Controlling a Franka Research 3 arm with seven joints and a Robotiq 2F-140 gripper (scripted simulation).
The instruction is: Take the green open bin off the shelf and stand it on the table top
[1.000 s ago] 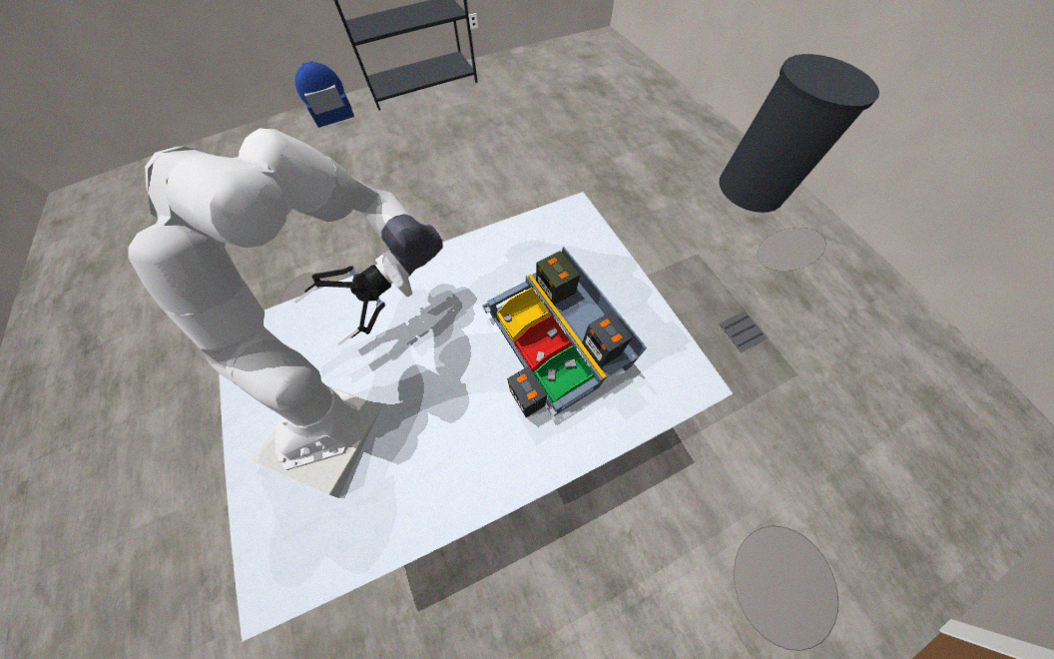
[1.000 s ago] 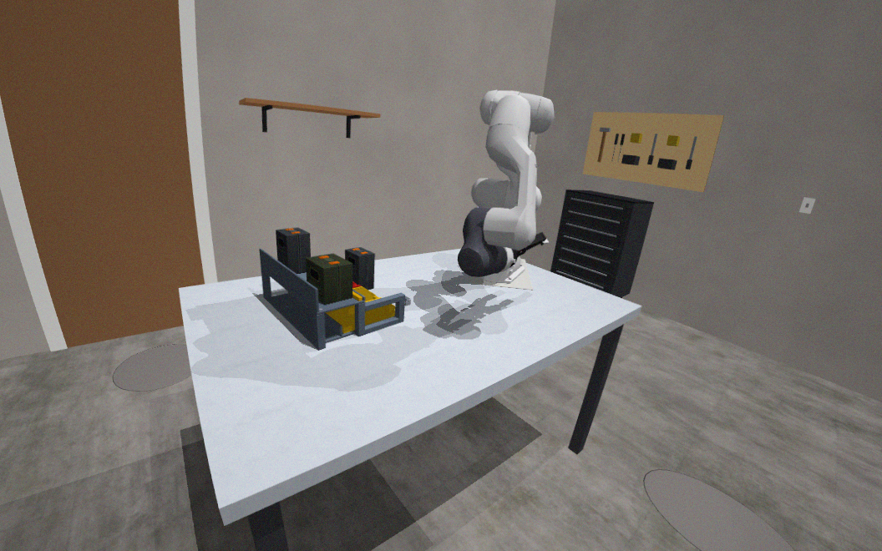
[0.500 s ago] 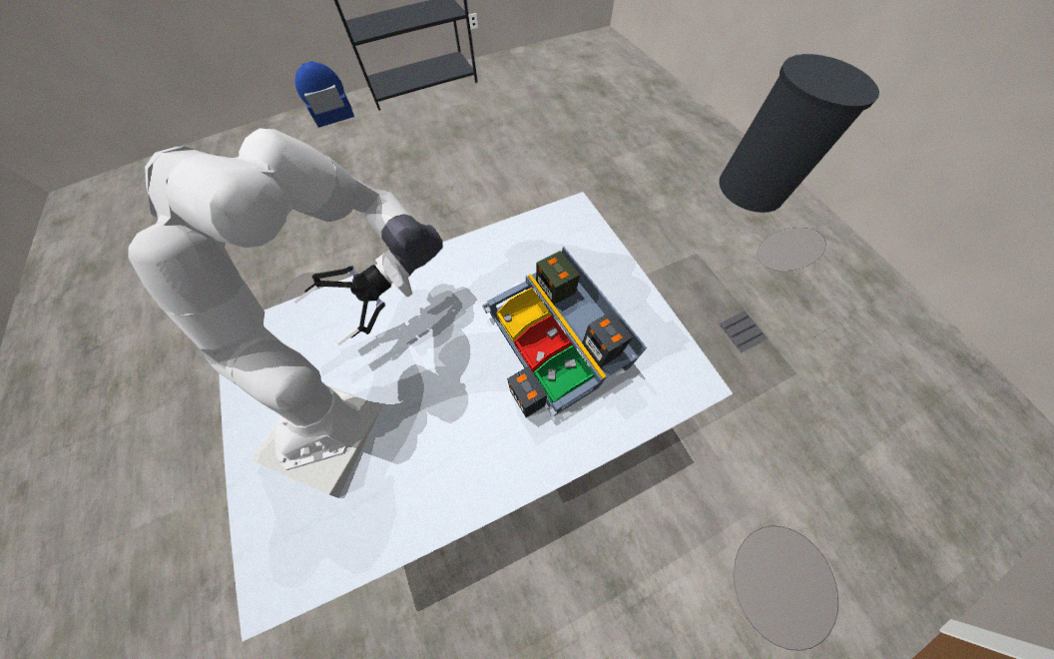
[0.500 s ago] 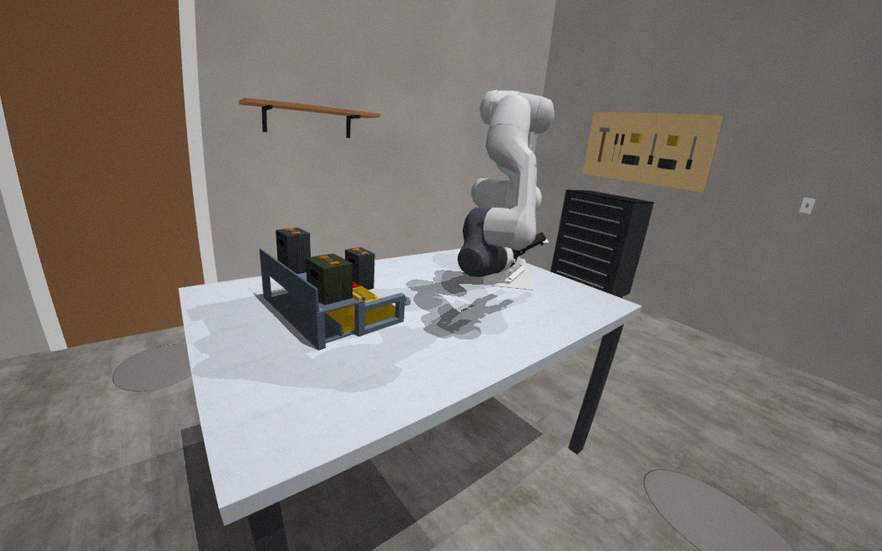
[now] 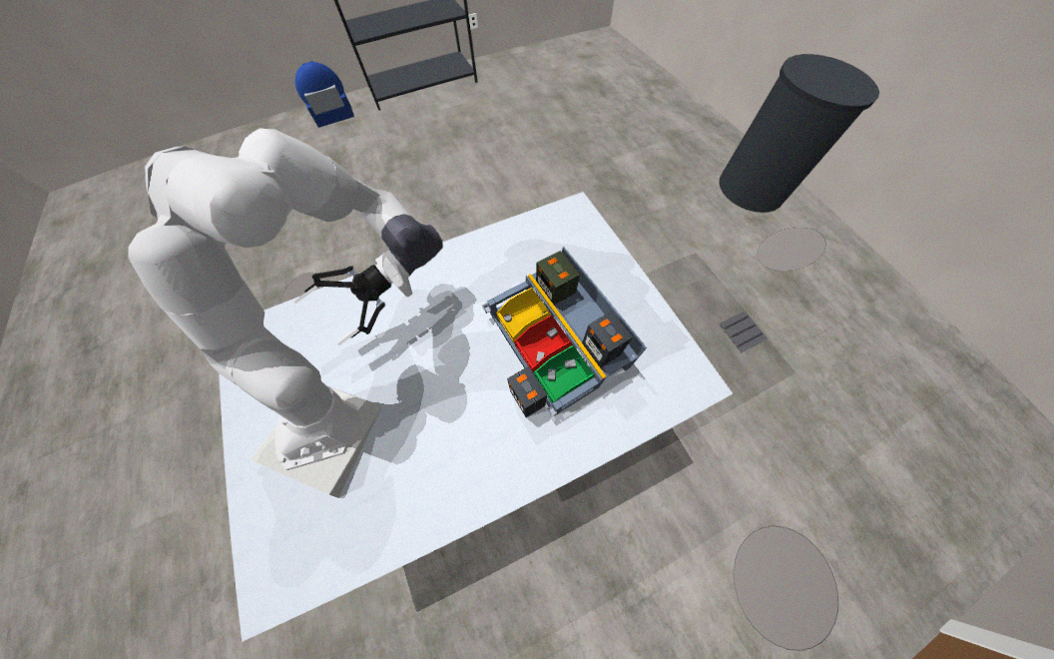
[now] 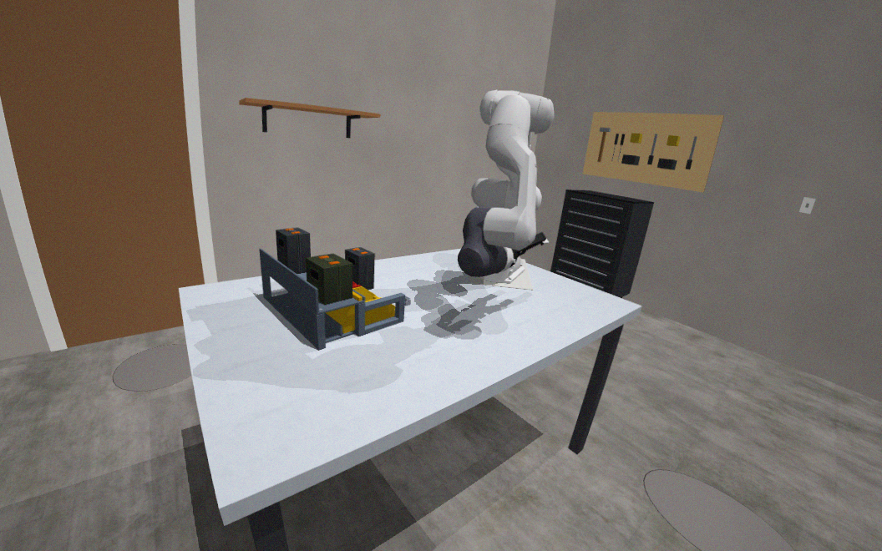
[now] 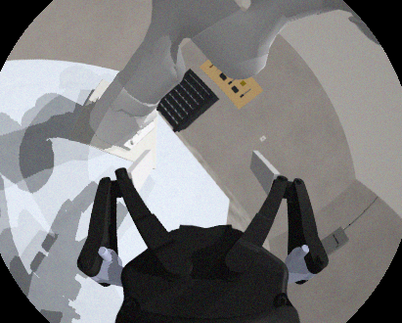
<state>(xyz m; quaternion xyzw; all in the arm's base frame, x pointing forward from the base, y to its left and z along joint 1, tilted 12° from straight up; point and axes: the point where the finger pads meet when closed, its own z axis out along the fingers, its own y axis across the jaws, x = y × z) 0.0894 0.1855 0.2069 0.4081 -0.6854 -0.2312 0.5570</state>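
The white arm (image 5: pixel 212 245) is rising from its base plate (image 5: pixel 269 458) at the table's 8 o'clock corner in the top view, folding over at the shoulder and reaching back down so that the dark wrist (image 5: pixel 410 242) is hanging above the table top (image 5: pixel 433 490). The claw (image 5: pixel 330 307) is pointing toward 9 o'clock, away from the shelf, and its fingers (image 5: pixel 319 280) are spreading fully wide with nothing between them. In the wrist view the claw (image 7: pixel 203 253) is looking back at the arm's own links, the two finger pads standing far apart.

No readable writing is showing anywhere; the dark boxes are carrying only plain orange patches.

The green bin (image 5: pixel 565 374) is sitting in the grey shelf (image 5: pixel 621 323), at the 5 o'clock end of a row of three, with small grey parts (image 5: pixel 554 372) inside it. The red bin (image 5: pixel 539 341) is touching it at 11 o'clock, and the yellow bin (image 5: pixel 521 311) is lying beyond that. A yellow bar (image 5: pixel 568 327) is running along the backs of the three bins. One dark box (image 5: pixel 527 392) is standing on the table just beside the green bin at 8 o'clock, close to its open front. Two more dark boxes (image 5: pixel 560 274) (image 5: pixel 609 339) are standing on the shelf behind the bar. The claw is well apart from the shelf, with its own shadow lying between them.

Around the table, a dark barrel (image 5: pixel 792 131) is standing at 1 o'clock, a metal rack (image 5: pixel 355 49) and a blue object (image 5: pixel 319 91) at 11 o'clock; the exterior view is showing a drawer cabinet (image 6: pixel 602 239) and a tool board (image 6: pixel 653 150).
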